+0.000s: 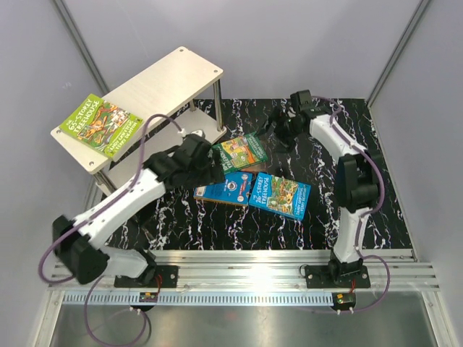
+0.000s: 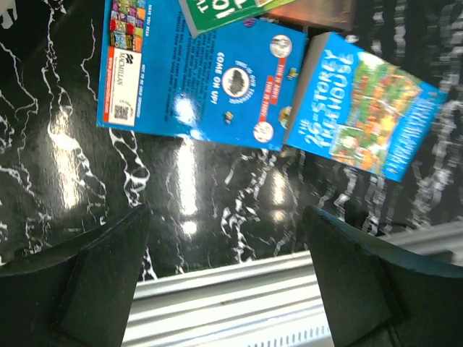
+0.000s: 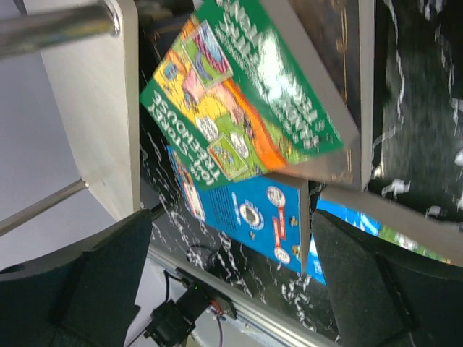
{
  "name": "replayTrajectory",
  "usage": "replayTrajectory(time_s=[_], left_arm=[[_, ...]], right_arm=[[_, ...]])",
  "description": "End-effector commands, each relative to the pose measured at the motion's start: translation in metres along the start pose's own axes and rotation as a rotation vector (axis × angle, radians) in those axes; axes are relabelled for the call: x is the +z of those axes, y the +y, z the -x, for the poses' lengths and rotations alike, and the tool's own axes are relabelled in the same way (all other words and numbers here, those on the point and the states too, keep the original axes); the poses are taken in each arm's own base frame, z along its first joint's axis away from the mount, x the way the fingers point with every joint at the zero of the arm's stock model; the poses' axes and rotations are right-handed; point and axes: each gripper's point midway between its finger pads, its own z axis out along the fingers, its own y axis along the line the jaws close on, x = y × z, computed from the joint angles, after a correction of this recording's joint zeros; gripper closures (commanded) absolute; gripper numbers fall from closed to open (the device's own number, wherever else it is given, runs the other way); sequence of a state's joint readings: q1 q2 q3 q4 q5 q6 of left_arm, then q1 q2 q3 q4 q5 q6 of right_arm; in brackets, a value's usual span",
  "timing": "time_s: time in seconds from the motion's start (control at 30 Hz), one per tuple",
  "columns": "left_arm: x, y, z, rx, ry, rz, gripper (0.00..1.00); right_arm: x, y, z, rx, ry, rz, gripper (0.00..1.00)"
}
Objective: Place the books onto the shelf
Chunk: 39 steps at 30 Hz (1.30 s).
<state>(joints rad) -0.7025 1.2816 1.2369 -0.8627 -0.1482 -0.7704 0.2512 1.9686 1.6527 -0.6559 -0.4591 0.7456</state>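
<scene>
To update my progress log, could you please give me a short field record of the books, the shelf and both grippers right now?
shelf: pale wooden shelf, far left of the black table
on shelf: first green book, flat on the top board
on table: second green book, blue back-cover book, 26-Storey book, lying close together
left gripper: open, empty, above the blue books
right gripper: open, empty, facing the second green book
books left to shelve: at least three
</scene>
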Motion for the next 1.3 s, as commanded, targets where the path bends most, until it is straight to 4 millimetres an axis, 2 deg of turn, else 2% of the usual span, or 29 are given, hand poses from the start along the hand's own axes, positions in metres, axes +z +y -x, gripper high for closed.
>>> replayTrajectory(time_s=[0.0, 0.03, 0.07, 0.1, 0.13, 0.17, 0.2, 0.27, 0.3, 0.33, 0.4, 0.47, 0.53, 0.63, 0.7, 0.73, 0.77, 0.83, 0.93, 0.97, 1.0, 1.2, 1.27], left_arm=[[0.035, -0.007, 0.016, 0.035, -0.037, 0.044, 0.10], [0.042, -0.007, 0.016, 0.041, -0.028, 0.064, 0.10], [0.045, -0.009, 0.027, 0.037, -0.056, 0.081, 0.09], [0.064, -0.005, 0.023, 0.047, -0.023, 0.129, 0.09], [0.070, -0.005, 0.027, 0.047, -0.020, 0.146, 0.09], [0.076, -0.007, 0.041, 0.033, -0.036, 0.166, 0.09], [0.092, 0.001, 0.038, 0.028, -0.002, 0.219, 0.09], [0.106, 0.007, 0.046, 0.013, -0.002, 0.255, 0.09], [0.111, 0.002, 0.056, 0.004, -0.020, 0.244, 0.09], [0.124, 0.007, 0.056, 0.005, -0.007, 0.263, 0.09], [0.134, 0.010, 0.071, -0.004, -0.018, 0.276, 0.09], [0.153, 0.024, 0.076, -0.011, -0.003, 0.320, 0.09], [0.167, 0.030, 0.083, -0.012, -0.005, 0.327, 0.09], [0.184, 0.028, 0.097, -0.018, -0.020, 0.297, 0.09], [0.205, 0.028, 0.092, -0.007, 0.012, 0.298, 0.09], [0.210, 0.021, 0.097, -0.010, 0.005, 0.284, 0.09], [0.223, 0.022, 0.090, -0.007, 0.031, 0.285, 0.09], [0.230, 0.019, 0.091, -0.028, 0.030, 0.274, 0.09], [0.244, 0.008, 0.091, -0.060, 0.037, 0.223, 0.09], [0.245, -0.001, 0.098, -0.066, 0.028, 0.202, 0.10], [0.254, -0.001, 0.093, -0.073, 0.047, 0.205, 0.10], [0.268, -0.031, 0.099, -0.070, 0.054, 0.113, 0.11], [0.274, -0.043, 0.092, -0.054, 0.070, 0.086, 0.11]], right_arm=[[0.005, 0.008, 0.036, -0.064, -0.034, 0.006, 0.01], [0.008, -0.001, 0.040, -0.059, -0.035, -0.039, 0.01], [0.012, -0.007, 0.045, -0.067, -0.038, -0.065, 0.01], [0.019, -0.015, 0.052, -0.056, -0.033, -0.094, 0.01], [0.024, -0.020, 0.056, -0.051, -0.033, -0.106, 0.02], [0.034, -0.025, 0.061, -0.046, -0.024, -0.113, 0.02], [0.038, -0.030, 0.062, -0.035, -0.015, -0.123, 0.01], [0.047, -0.030, 0.062, -0.032, 0.006, -0.100, 0.02], [0.054, -0.033, 0.064, -0.033, 0.009, -0.088, 0.02], [0.057, -0.030, 0.063, -0.037, 0.022, -0.059, 0.02], [0.065, -0.024, 0.063, -0.054, 0.023, 0.002, 0.02], [0.067, -0.014, 0.059, -0.053, 0.057, 0.079, 0.02], [0.071, -0.009, 0.057, -0.055, 0.074, 0.134, 0.03], [0.074, -0.001, 0.053, -0.035, 0.100, 0.204, 0.03], [0.076, 0.006, 0.050, -0.002, 0.123, 0.249, 0.02], [0.077, 0.007, 0.049, 0.008, 0.130, 0.261, 0.02], [0.078, 0.006, 0.046, 0.032, 0.141, 0.264, 0.03], [0.077, 0.008, 0.044, 0.029, 0.148, 0.291, 0.02], [0.077, 0.001, 0.035, 0.026, 0.169, 0.281, 0.02], [0.077, -0.004, 0.030, 0.036, 0.182, 0.271, 0.02], [0.078, -0.007, 0.027, 0.039, 0.189, 0.265, 0.02], [0.077, -0.023, 0.008, 0.066, 0.217, 0.240, 0.02], [0.074, -0.028, 0.001, 0.059, 0.222, 0.229, 0.02]])
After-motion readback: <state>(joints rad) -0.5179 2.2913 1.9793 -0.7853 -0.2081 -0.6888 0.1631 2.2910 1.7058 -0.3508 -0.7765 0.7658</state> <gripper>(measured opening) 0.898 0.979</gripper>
